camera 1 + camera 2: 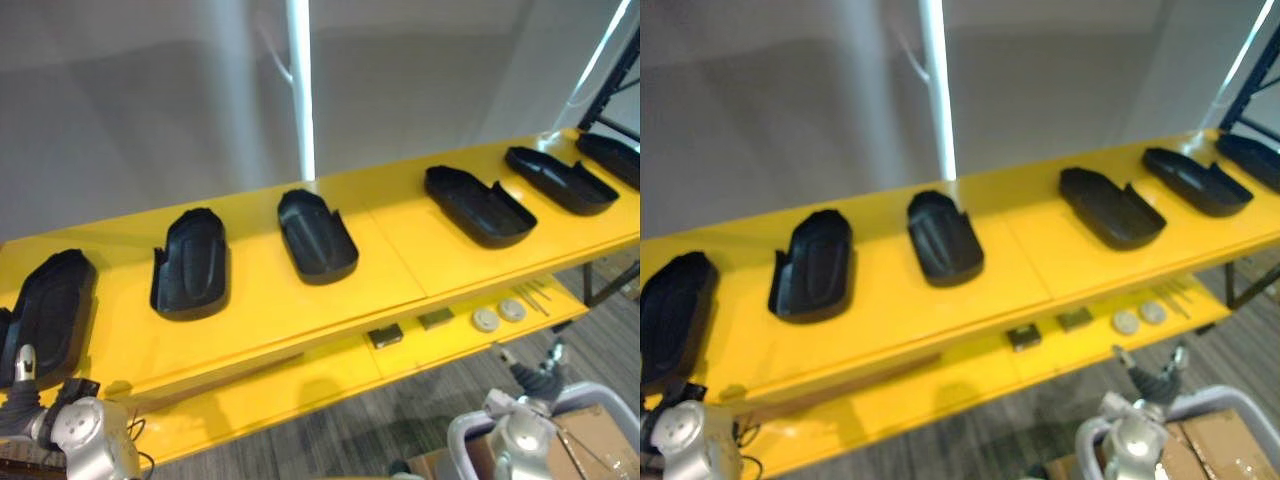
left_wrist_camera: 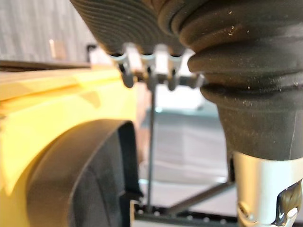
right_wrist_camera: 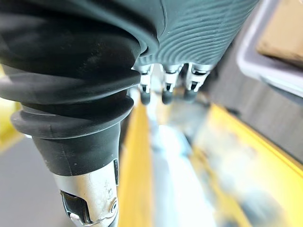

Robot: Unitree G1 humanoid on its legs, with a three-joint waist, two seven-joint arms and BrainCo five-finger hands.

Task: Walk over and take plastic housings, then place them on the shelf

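Note:
Several black plastic housings lie in a row on the top board of a yellow shelf (image 1: pixel 400 262): one at the far left (image 1: pixel 50 310), then one (image 1: pixel 190 265), another (image 1: pixel 316 237), and more to the right (image 1: pixel 478 205) (image 1: pixel 560 180). My left hand (image 1: pixel 20 375) is low at the shelf's left end, just in front of the leftmost housing (image 2: pixel 80 179), fingers (image 2: pixel 156 71) relaxed and holding nothing. My right hand (image 1: pixel 535 378) hangs low at the right, below the shelf's front edge, fingers (image 3: pixel 165 90) loose and empty.
A lower yellow board (image 1: pixel 300 385) carries two small dark blocks (image 1: pixel 385 336) and two pale round discs (image 1: pixel 497 316). A grey bin (image 1: pixel 600 398) with cardboard stands on the floor at the lower right. A white pole (image 1: pixel 300 90) rises behind the shelf, and a black rack (image 1: pixel 612 95) stands at the far right.

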